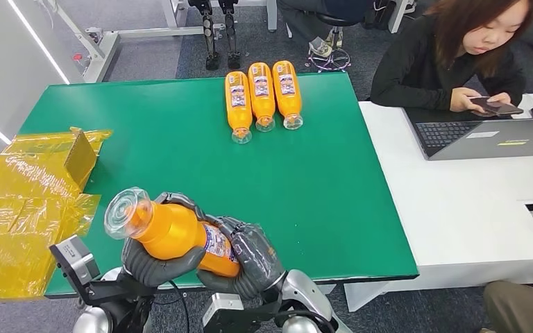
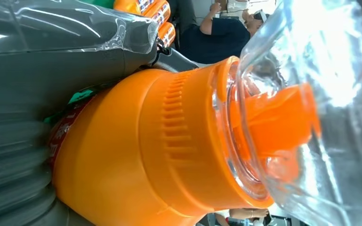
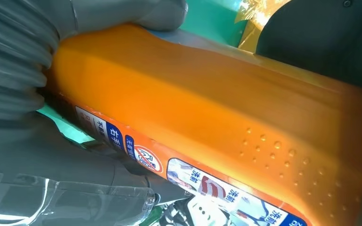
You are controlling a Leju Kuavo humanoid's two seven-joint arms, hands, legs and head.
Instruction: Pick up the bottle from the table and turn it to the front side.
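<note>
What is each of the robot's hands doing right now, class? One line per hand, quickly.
Left hand: holding the orange bottle near its neck.
Right hand: holding the same bottle at its base end.

The head view looks forward and down from high on the robot's body, taking in the whole green table (image 1: 180,139), a white desk (image 1: 472,201) to its right, and a seated person (image 1: 458,55) beyond. At the near edge, both grey hands hold an orange plastic bottle with a clear cap (image 1: 173,232). The left wrist view sits very close behind the left hand (image 2: 37,94), facing along the bottle's neck and clear cap (image 2: 320,94), with three orange bottles lying in a row (image 2: 151,14) glimpsed far off. The right wrist view sits equally close behind the right hand (image 3: 14,52), facing the bottle's labelled body. All three views share the held bottle.
</note>
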